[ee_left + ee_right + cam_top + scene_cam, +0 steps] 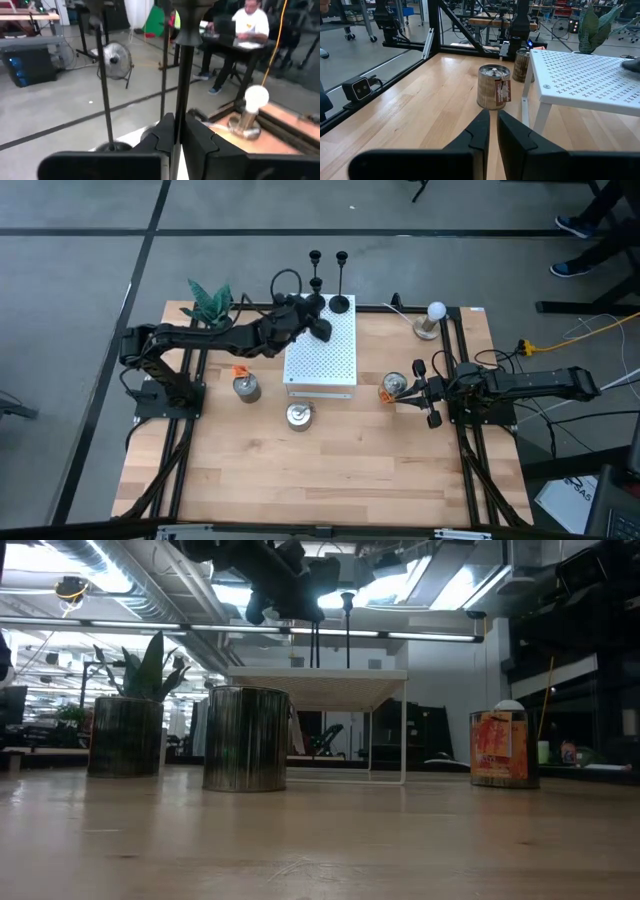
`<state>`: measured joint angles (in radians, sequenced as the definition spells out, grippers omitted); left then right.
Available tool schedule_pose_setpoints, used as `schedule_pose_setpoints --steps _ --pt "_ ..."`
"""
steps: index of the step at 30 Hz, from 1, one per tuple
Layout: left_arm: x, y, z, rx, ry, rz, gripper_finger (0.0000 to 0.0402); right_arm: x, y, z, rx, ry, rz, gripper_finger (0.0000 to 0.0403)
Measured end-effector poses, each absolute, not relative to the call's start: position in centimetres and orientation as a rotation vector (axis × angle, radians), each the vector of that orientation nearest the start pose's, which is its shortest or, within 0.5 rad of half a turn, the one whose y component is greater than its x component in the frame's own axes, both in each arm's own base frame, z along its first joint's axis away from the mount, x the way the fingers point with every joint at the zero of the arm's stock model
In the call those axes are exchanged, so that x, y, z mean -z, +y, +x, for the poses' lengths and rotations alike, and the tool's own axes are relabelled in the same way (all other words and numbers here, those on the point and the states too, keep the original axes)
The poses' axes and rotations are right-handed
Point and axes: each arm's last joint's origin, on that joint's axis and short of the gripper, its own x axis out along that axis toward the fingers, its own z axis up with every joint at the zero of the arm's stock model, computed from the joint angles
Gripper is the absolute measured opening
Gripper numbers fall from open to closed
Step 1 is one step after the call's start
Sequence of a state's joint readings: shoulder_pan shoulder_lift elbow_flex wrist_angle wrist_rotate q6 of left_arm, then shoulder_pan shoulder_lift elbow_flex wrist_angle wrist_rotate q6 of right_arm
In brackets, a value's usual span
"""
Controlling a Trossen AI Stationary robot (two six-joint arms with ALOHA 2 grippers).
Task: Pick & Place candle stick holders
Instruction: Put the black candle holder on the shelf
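Three slim black candle stick holders stand close together at the far edge of the white perforated stand (320, 360). Their cup tops show in the high view (315, 255) (342, 255) (316, 281). My left gripper (318, 318) reaches over the stand's far edge and is shut on one holder's stem (183, 75). The other two stems (104, 85) (164, 65) stand free just beyond it, one on its round base (112, 146). My right gripper (425, 392) is shut and empty, well above the table on the right (493, 127). My left gripper pinches the candle stick holder's thin stem (182, 107) between its two fingers, below the cup (187, 35). The fingers lie level across the upright stem. The fingers hide the holder's base, so whether it stands on the stand or is lifted cannot be told.
Three short silver tins stand on the table (246, 388) (299, 415) (397, 386). A green plant (210, 300) is at the far left and a white bulb on a metal base (434, 315) at the far right. A seated person (250, 20) shows beyond the table.
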<state>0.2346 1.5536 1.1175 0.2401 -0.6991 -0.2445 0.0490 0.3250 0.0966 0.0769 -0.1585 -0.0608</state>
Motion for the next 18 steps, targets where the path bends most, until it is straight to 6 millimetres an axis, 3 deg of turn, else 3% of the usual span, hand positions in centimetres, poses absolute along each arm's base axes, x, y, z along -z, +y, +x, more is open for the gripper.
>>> schedule_pose_setpoints --steps 11,18 --pt "-31.0 13.3 33.0 -0.885 -0.002 -0.197 0.0015 -17.6 1.0 11.7 -0.211 0.145 -0.052 0.0039" --pt "-30.6 13.7 33.1 -0.856 0.011 -0.202 0.0015 -17.6 1.0 11.7 -0.211 0.145 -0.052 0.0039"
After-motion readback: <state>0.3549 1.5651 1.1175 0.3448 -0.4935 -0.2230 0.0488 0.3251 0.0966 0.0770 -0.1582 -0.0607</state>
